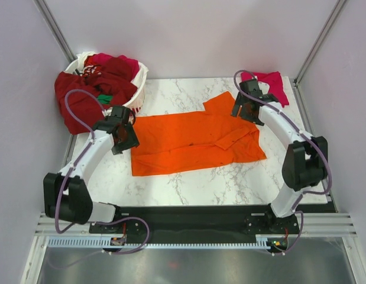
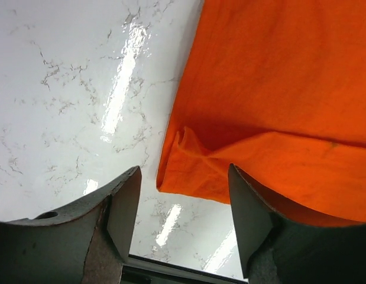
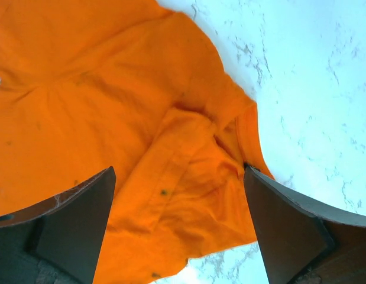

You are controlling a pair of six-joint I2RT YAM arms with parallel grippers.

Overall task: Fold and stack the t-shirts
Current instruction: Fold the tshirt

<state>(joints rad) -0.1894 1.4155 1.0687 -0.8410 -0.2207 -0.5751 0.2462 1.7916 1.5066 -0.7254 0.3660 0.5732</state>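
A bright orange t-shirt lies spread across the middle of the marble table, folded lengthwise, its collar end to the right. My left gripper hovers open over the shirt's left edge; in the left wrist view that folded edge lies between and just beyond the parted fingers, touching neither. My right gripper stands wide open above the shirt's upper right part, where the right wrist view shows the collar end and a folded-over sleeve below the spread jaws. A magenta-pink t-shirt lies at the back right. More t-shirts, dark red with a bit of green, fill the basket.
The white slotted basket stands at the back left corner, dark red cloth hanging over its left side. Metal frame posts rise at both back corners. A black rail runs along the table's near edge between the arm bases.
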